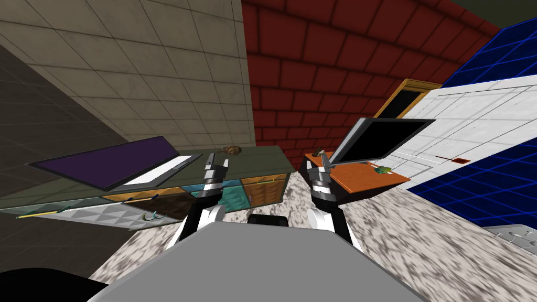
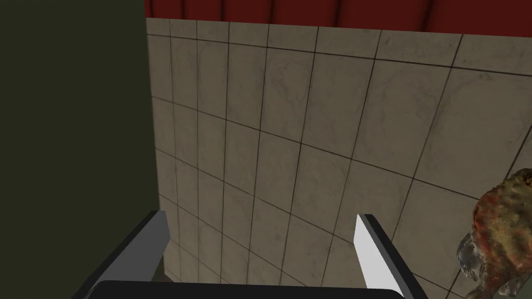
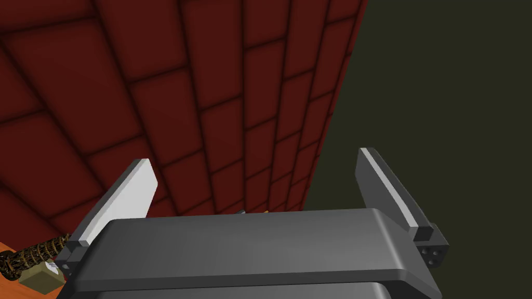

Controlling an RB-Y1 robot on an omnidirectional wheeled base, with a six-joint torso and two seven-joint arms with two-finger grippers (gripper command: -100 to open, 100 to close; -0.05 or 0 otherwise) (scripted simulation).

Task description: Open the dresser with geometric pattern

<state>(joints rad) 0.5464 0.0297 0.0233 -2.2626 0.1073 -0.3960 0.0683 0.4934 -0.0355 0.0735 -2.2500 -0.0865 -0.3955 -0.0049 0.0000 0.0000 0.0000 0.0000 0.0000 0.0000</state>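
The long low dresser (image 1: 157, 207) stands ahead on my left against the tiled wall, under a dark olive top (image 1: 257, 159). Its front is a patchwork of faceted white, brown, teal and orange panels with thin handles (image 1: 268, 180). My left gripper (image 1: 217, 163) hangs above the dresser's front edge, near the teal panel, open and holding nothing. In the left wrist view its fingers (image 2: 371, 252) stand wide apart in front of the tiled wall. My right gripper (image 1: 318, 166) is level with the dresser's right end, open and empty, and its fingers (image 3: 136, 193) face the red brick wall.
A flat purple screen (image 1: 105, 162) lies on the dresser top, and a brown lumpy object (image 1: 232, 150) (image 2: 499, 233) sits near its back edge. To the right stands an orange table (image 1: 367, 178) with a black monitor (image 1: 380, 137) and a green item (image 1: 383, 170). Speckled floor lies between.
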